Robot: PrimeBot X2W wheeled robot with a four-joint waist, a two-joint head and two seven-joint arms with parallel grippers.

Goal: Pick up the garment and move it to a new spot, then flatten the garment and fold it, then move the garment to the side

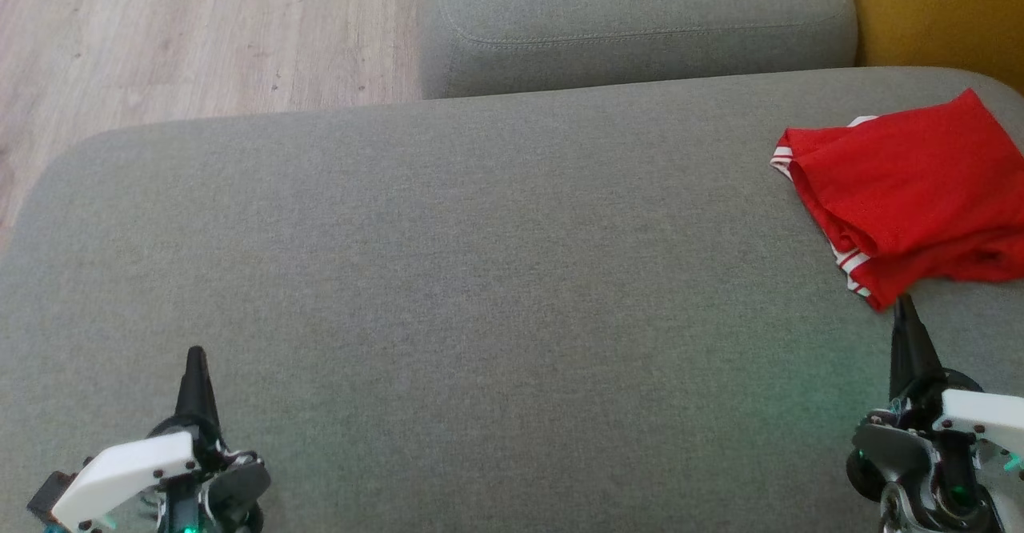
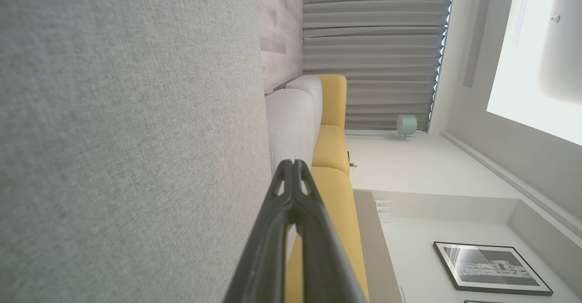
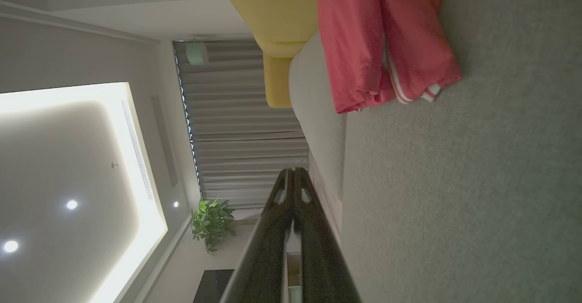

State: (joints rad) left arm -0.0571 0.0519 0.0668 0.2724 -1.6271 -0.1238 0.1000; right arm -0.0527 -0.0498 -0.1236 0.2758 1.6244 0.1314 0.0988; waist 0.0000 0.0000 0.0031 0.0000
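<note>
On grey sofa cushion point(image 1: 480, 277): red garment point(image 1: 904, 189); wood floor point(image 1: 200, 29) beyond.

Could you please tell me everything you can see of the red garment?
The red garment is soft, thin-looking fabric with white-striped trim at two hems. It lies folded and rumpled on the grey sofa cushion at the robot's far right, cut off by the head view's right edge. Only the cushion touches it; the right gripper, fingers together, sits just short of its near corner.
</note>
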